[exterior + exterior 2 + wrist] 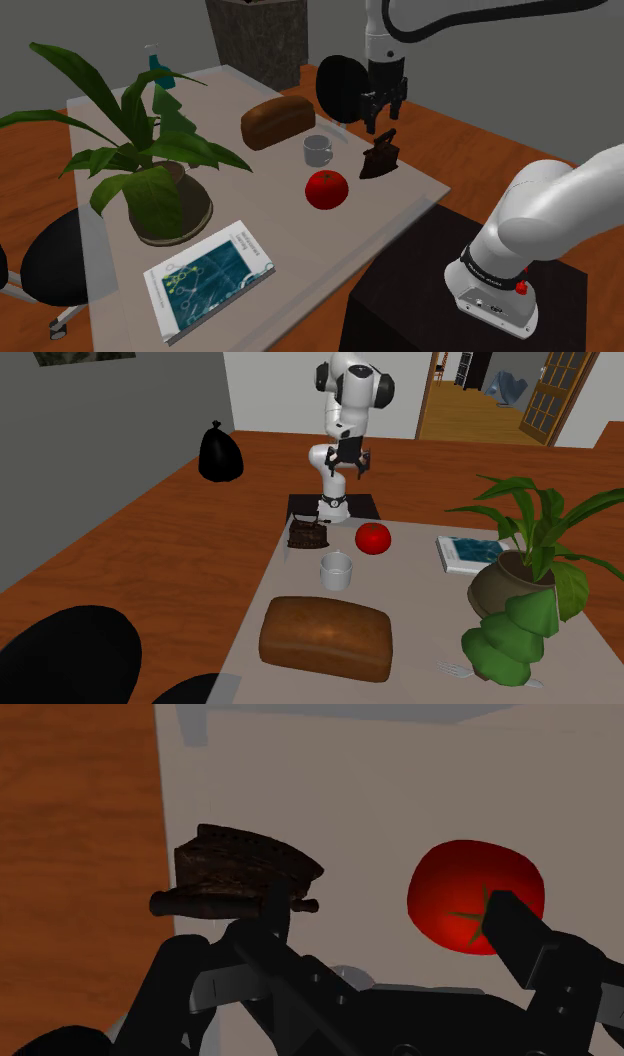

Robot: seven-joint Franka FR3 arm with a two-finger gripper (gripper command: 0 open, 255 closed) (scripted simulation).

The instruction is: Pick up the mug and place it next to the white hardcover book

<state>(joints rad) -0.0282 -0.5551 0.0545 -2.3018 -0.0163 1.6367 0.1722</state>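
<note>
Mug (318, 151) pickup not yet begun. End effector (383, 122) hangs above the worktop's (300, 240) edge, fingers spread wide, empty. Directly below it sits a dark flat iron (379, 158), with a red tomato (326, 189) near. Mug stands upright between tomato and bread loaf (278, 120). Judged rigid, light, smooth-walled, so slip-prone; pinch across the rim wall. Book (207, 275) lies well apart, beside the potted plant (170, 200).
</note>
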